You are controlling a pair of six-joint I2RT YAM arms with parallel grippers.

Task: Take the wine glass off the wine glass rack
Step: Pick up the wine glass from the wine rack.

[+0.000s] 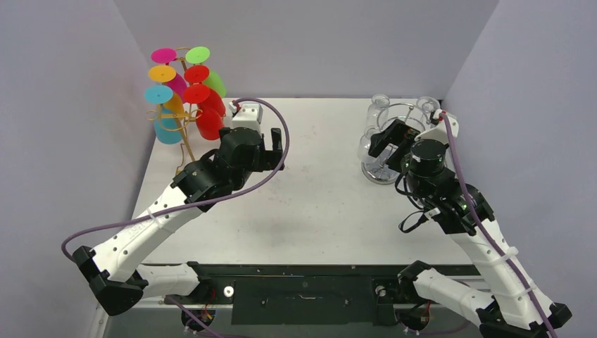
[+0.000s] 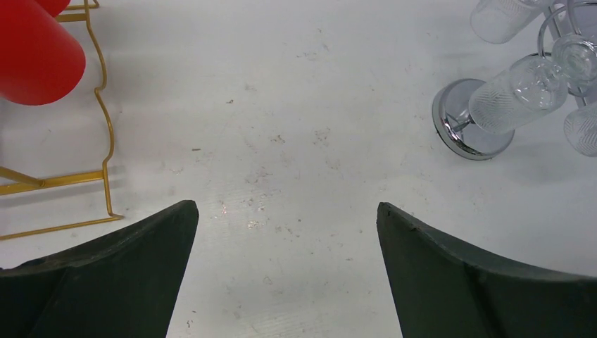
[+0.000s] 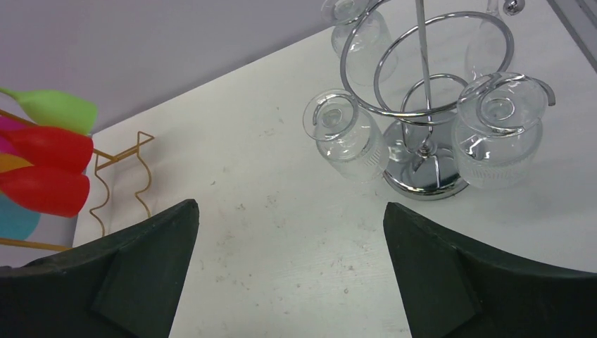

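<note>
Two racks stand along the far edge of the table [image 1: 317, 211], and the pictures do not settle which one the task means.

In the far left corner a gold wire rack [image 2: 105, 141] carries coloured wine glasses [image 1: 210, 120]. They hang upside down, flat round feet uppermost and bowls slanting outward and down. The feet show as discs in pink, green, orange, cyan and two reds. The bowls are opaque and matt, like plastic, in cyan, red, green, magenta and orange.

Near the far right corner a chrome rack [image 3: 422, 186] rises on a round mirror-bright base, with a central post and wire rings. Clear glasses [image 3: 348, 141] hang from its curled hooks, bowls down. They are transparent, with fine ribbing around the bowl, and look short and stubby. All glasses on both racks are in place on their hooks.

The left gripper [image 2: 286, 210] hovers over the table just to the right of the gold rack and points down and forward, toward the table's far side. Its jaws stand wide apart with only bare table between them. One red bowl shows at the upper left of its wrist view, apart from the fingers.

The right gripper [image 3: 290, 208] hangs just in front of the chrome rack, aimed at it. Its jaws are also spread wide and grip nothing. The nearest clear glass lies beyond the fingertips, not touching them.
</note>
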